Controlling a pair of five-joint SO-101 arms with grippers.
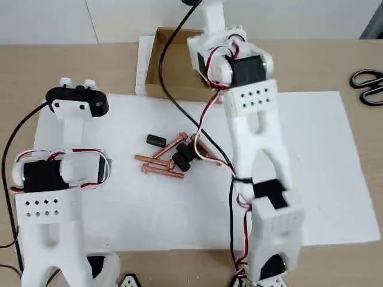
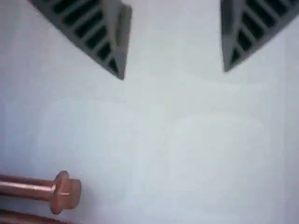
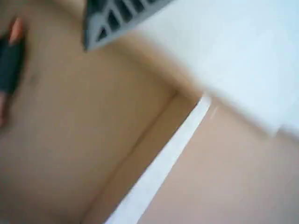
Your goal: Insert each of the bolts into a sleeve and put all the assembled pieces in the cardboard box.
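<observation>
Left wrist view: left gripper hangs over the white sheet, fingers spread wide, nothing between them and touching nothing.
Closest bolt: one copper bolt lies flat on the sheet, near those fingers but apart from them.
Pile: high view has loose copper bolts and black sleeves bunched mid-sheet, with a lone sleeve just beside them.
Box: cardboard box sits at the sheet's far edge, with the right arm stretched out over it.
Right gripper: over the box's inside; open or closed, can't tell.
In the box: an assembled piece, a black sleeve with copper poking out, lies on the box floor.
</observation>
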